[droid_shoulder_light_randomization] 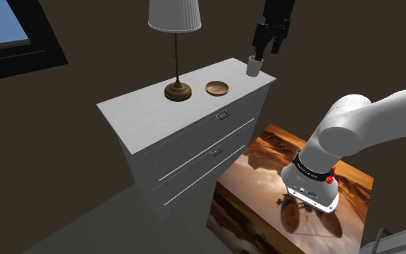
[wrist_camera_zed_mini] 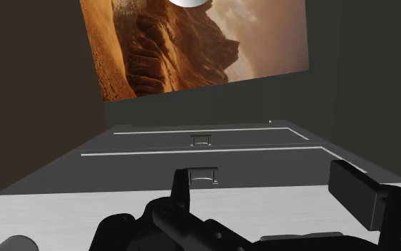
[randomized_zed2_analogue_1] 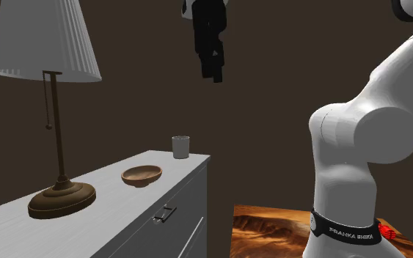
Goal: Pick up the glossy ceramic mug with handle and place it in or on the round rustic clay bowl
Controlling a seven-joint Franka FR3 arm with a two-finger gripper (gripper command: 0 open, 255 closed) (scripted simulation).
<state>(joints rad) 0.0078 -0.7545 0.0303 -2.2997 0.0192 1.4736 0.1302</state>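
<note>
A small pale mug (droid_shoulder_light_randomization: 254,66) stands upright at the far corner of the white dresser top (droid_shoulder_light_randomization: 151,108); its handle is not visible. It shows again in the second exterior view, mug (randomized_zed2_analogue_1: 181,146), beyond the bowl. The shallow brown clay bowl (droid_shoulder_light_randomization: 218,88) (randomized_zed2_analogue_1: 141,174) rests empty on the dresser between the mug and the lamp. My black gripper (droid_shoulder_light_randomization: 266,47) (randomized_zed2_analogue_1: 212,72) hangs well above the mug, pointing down, touching nothing. In the wrist view the gripper (wrist_camera_zed_mini: 266,184) is open, its fingers (wrist_camera_zed_mini: 181,187) wide apart with nothing between them.
A table lamp (droid_shoulder_light_randomization: 177,88) with a white shade and brown base stands on the dresser near the bowl. The dresser has drawers with small handles (droid_shoulder_light_randomization: 223,114). My stand (droid_shoulder_light_randomization: 280,195), covered in a desert picture, sits beside the dresser. Dark walls lie behind.
</note>
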